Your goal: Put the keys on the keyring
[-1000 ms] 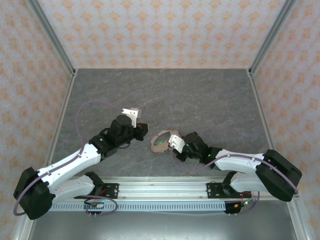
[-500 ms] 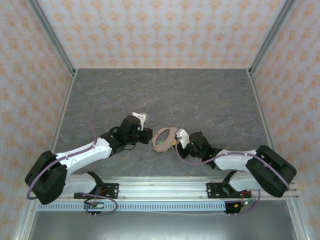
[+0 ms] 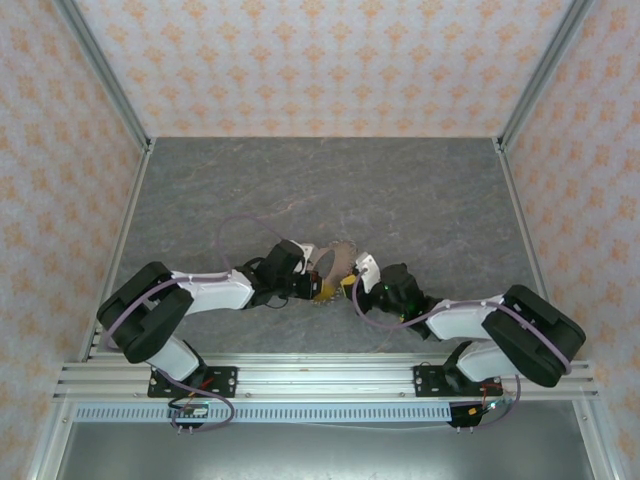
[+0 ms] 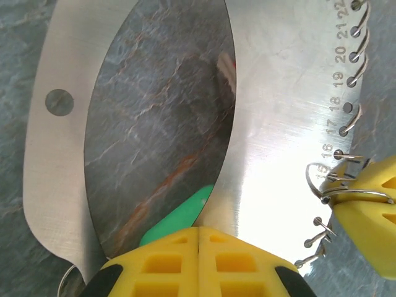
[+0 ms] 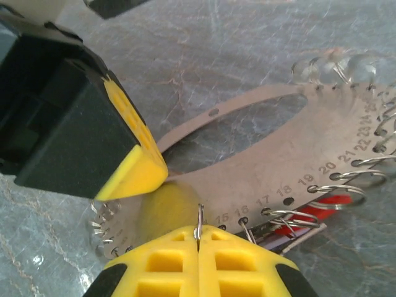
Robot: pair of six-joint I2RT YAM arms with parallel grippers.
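Observation:
The keyring (image 3: 338,251) is a flat shiny metal loop with numbered holes and small wire rings along its edge, lying on the table between both grippers. My right gripper (image 5: 198,234) is shut on one wire ring (image 5: 198,218) near hole 15. My left gripper (image 4: 198,230) is shut at the plate's inner edge (image 4: 238,179). A green key (image 4: 176,216) pokes out from behind its tips and runs under the plate. A red key (image 5: 334,205) lies under the plate's rim on the wire rings. In the top view the left gripper (image 3: 316,287) and right gripper (image 3: 352,287) nearly meet.
The left fingertip (image 5: 133,167) stands a finger's width from the right gripper's tips. Clear beads (image 5: 334,67) sit at the plate's far end. The grey stone-patterned table (image 3: 420,200) stretches open behind the keyring, with patterned walls around.
My left arm has swung right and down to the keyring and its jaws have shut. The right gripper has kept its hold and shifted slightly with the plate.

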